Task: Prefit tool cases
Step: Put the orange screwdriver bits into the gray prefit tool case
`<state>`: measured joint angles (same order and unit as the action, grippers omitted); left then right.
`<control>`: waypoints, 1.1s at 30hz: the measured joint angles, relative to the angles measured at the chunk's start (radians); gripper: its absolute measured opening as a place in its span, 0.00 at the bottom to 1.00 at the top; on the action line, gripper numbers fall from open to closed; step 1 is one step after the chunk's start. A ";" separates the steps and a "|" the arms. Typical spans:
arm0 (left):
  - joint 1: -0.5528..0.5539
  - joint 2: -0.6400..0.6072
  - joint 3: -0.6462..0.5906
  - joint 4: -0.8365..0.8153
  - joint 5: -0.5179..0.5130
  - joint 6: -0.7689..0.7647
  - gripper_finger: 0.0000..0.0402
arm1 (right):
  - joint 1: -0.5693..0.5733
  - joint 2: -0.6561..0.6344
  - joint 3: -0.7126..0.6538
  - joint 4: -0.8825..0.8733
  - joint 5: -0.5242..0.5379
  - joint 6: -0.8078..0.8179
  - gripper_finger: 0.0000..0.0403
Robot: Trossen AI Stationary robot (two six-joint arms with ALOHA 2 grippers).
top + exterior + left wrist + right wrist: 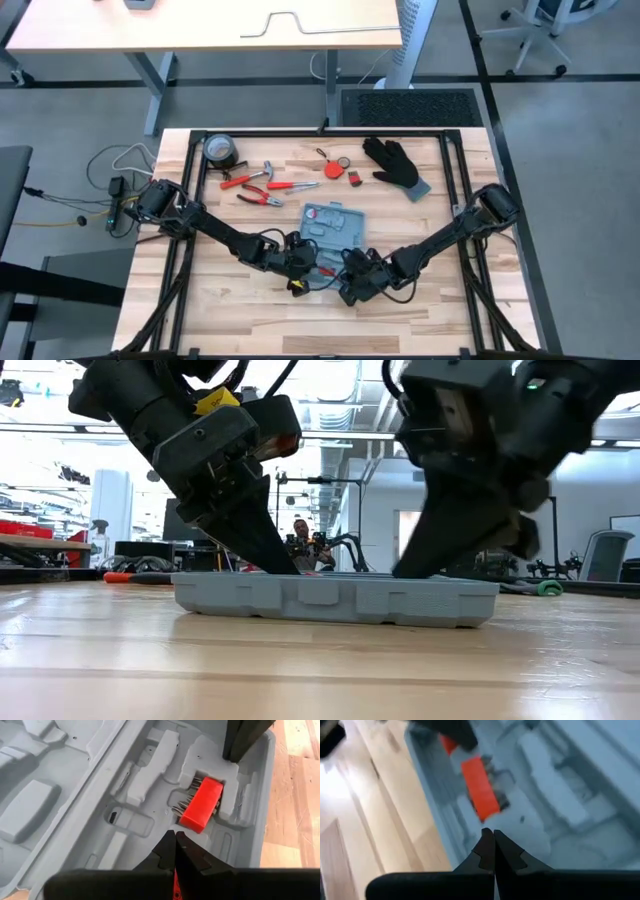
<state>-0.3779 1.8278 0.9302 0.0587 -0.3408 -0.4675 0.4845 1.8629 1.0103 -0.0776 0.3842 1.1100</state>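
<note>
The blue-grey tool case (335, 225) lies open and flat on the wooden table, its moulded grey recesses facing up. A red bit holder (202, 802) sits in a recess near the case's near edge. My left gripper (175, 840) is shut, and its tips point down into the case's near half (335, 598), just beside the holder. My right gripper (493, 837) is also shut and comes down into the same half from the other side of the red holder (480, 787). In the low view both grippers' tips dip behind the case's front wall. My left gripper points its shut fingers down at the moulded grey insert (150, 827) next to the red holder; I cannot tell whether the tips touch it. My right gripper's shut fingers (240, 745) slant down onto the raised grey moulding (227, 770) at the holder's far end; whether they touch it cannot be told.
Red-handled pliers and other hand tools (265, 185) lie on the far left part of the table, next to a dark tape roll (220, 150). A black glove (395, 165) and small red items (345, 165) lie at the far right. A person (300, 535) shows in the room behind.
</note>
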 joint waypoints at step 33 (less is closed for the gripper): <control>0.000 -0.002 0.002 0.060 0.114 0.022 0.00 | -0.027 -0.009 0.000 -0.042 -0.099 -0.041 0.00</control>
<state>-0.3782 1.8259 0.9325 0.1184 -0.2271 -0.4451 0.4572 1.8538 1.0103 -0.1197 0.2855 1.0694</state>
